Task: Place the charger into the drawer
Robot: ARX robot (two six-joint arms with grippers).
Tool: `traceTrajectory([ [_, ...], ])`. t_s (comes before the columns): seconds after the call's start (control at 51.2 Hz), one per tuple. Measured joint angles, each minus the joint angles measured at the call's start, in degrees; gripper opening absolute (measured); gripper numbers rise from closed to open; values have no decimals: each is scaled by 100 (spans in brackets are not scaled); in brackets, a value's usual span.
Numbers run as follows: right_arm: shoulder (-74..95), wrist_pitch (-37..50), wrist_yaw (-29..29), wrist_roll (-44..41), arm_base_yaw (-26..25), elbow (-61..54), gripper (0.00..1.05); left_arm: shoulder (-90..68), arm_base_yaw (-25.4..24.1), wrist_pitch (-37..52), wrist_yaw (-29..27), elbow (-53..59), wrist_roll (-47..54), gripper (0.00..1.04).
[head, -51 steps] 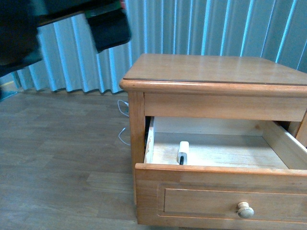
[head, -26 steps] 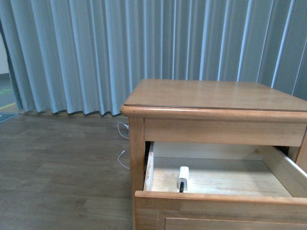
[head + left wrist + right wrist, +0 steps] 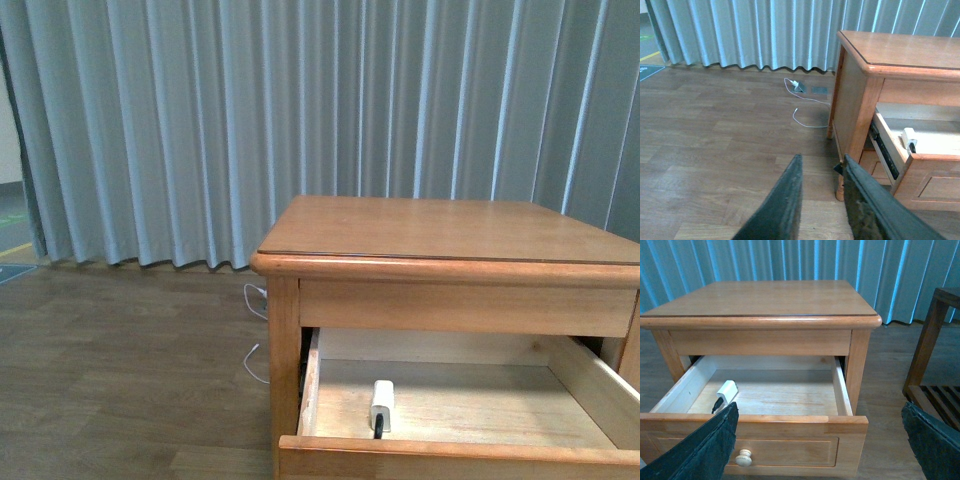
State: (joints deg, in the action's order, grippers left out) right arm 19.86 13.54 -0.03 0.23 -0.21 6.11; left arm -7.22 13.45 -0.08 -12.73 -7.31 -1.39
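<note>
The drawer [image 3: 450,451] of the honey-brown nightstand stands pulled out, showing its pale bare-wood inside. The white charger [image 3: 382,404] lies on the drawer floor near the front left corner, with a black cable end at its near side. In the right wrist view the charger [image 3: 727,389] rests inside the drawer [image 3: 790,441] above the round pale knob [image 3: 744,457]. My right gripper [image 3: 819,412] is open wide in front of the drawer and holds nothing. My left gripper [image 3: 822,159] is open and empty over the floor, left of the nightstand, with the charger [image 3: 909,137] visible in the drawer [image 3: 935,176]. Neither gripper shows in the front view.
The nightstand top [image 3: 440,228] is bare. A pleated grey-blue curtain [image 3: 250,110] hangs behind. A thin white cord [image 3: 807,102] lies on the wood floor beside the nightstand's left leg. A dark wooden rack [image 3: 932,340] stands to the right of the nightstand.
The front view has risen: the nightstand sits lower in the picture, and the drawer front with its knob has dropped out of view. The dark arm at top left is gone.
</note>
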Motion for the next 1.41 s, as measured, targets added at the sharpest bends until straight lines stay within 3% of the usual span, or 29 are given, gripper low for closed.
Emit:
traceTrajectory([
  [0.117, 0, 0, 0, 0, 0, 0, 97, 146, -332, 0, 293, 136, 39, 4],
  [0.215, 0, 0, 0, 2, 0, 2, 97, 282, -1025, -42, 1154, 243, 81, 4],
  [0.293, 0, 0, 0, 0, 0, 0, 97, 334, -1296, -42, 1187, 293, 87, 4],
  [1.153, 0, 0, 0, 0, 2, 0, 97, 704, -1329, -24, 1257, 660, 96, 4],
  [1.407, 0, 0, 0, 0, 2, 2, 97, 704, -1329, -24, 1257, 660, 96, 49],
])
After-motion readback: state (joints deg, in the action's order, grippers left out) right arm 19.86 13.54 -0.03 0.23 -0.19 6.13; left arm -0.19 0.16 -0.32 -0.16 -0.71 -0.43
